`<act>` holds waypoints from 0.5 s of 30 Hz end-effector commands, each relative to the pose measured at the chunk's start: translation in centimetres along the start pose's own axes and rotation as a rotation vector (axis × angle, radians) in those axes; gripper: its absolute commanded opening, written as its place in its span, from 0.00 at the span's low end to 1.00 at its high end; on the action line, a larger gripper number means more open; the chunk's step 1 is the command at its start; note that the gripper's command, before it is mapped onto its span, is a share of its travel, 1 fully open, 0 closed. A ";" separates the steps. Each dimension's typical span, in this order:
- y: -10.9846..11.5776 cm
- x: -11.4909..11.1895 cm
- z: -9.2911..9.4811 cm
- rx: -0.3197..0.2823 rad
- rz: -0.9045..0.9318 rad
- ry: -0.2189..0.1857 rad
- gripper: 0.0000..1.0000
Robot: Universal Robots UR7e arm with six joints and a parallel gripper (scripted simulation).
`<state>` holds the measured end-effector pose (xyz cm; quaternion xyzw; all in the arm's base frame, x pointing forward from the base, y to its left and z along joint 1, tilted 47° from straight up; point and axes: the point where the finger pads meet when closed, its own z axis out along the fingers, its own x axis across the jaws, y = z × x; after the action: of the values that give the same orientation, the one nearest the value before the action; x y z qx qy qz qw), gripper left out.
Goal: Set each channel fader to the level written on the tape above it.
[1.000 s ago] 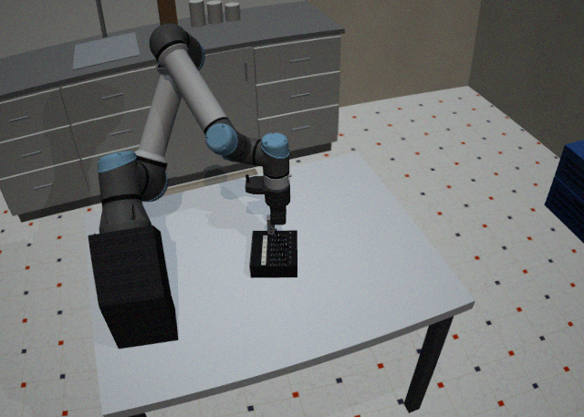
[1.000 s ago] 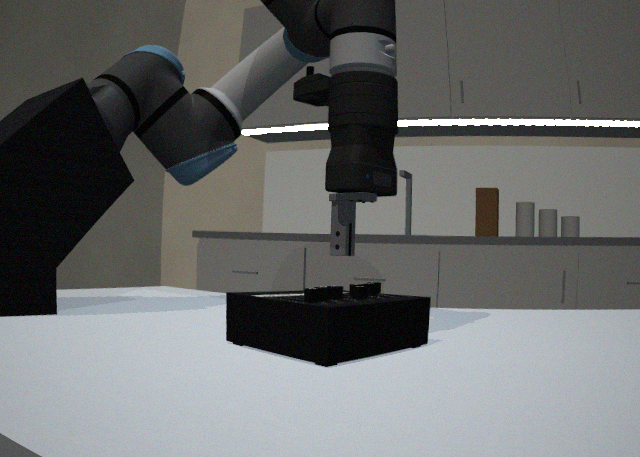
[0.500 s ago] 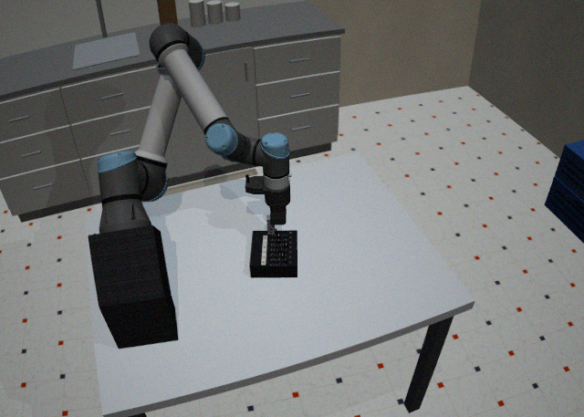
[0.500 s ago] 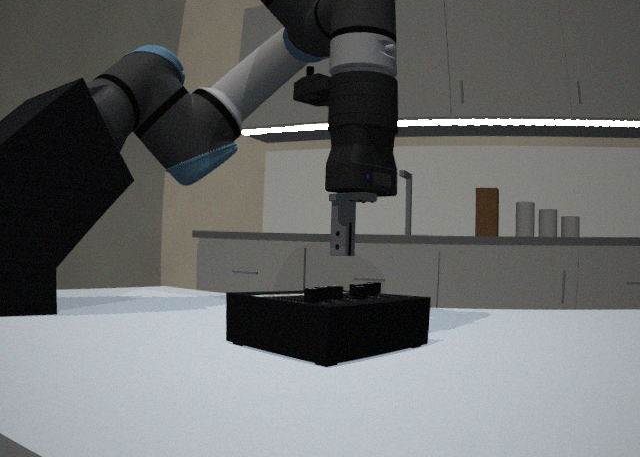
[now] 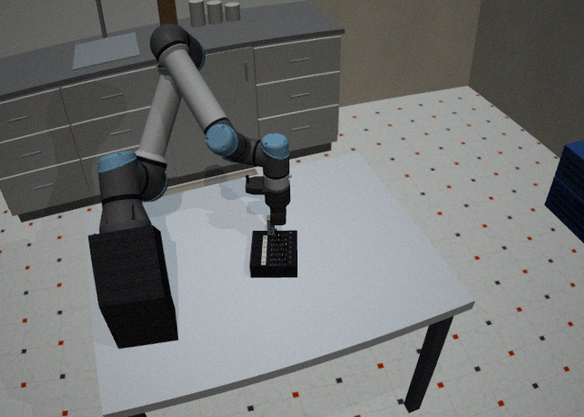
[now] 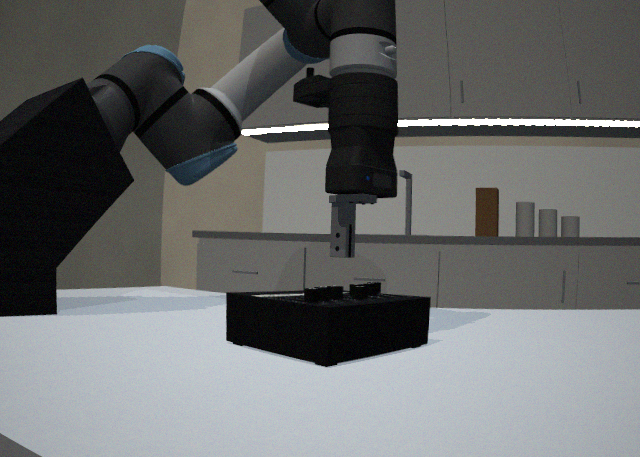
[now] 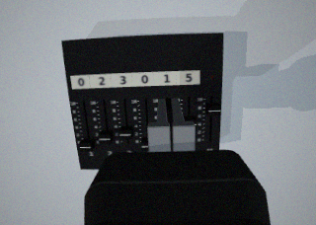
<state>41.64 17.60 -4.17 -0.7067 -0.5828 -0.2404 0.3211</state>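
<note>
The black lighting desk [image 5: 274, 254] stands flat on the white table, and also shows in the side view [image 6: 328, 325] and the wrist view [image 7: 148, 97]. Its tape [image 7: 134, 79] reads 0 2 3 0 1 5. My gripper [image 6: 342, 254] is shut and empty and hangs a little above the desk top, not touching. In the wrist view the fingers [image 7: 171, 138] cover the fifth channel's slot and part of the sixth. The first cap [image 7: 85, 147] sits at the bottom. The second [image 7: 105, 138] and third [image 7: 125, 134] sit a little higher. The master cap [image 7: 214, 110] is near the top.
The arm's black base box [image 5: 131, 285] stands at the table's left side. The table's front and right edges lie well away from the desk. A kitchen counter runs behind the table, and blue crates [image 5: 568, 191] stand on the floor at the far right.
</note>
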 end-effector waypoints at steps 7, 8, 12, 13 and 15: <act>0.0 0.0 0.4 -0.001 0.000 0.000 0.00; 0.0 0.0 0.5 -0.001 0.000 0.000 0.00; 0.0 0.0 0.8 -0.001 0.000 0.000 0.00; 0.0 0.0 0.8 -0.001 0.000 0.000 0.00; 0.0 0.0 1.0 -0.001 0.000 0.000 0.00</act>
<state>41.61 18.13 -4.65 -0.7067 -0.5829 -0.2403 0.3211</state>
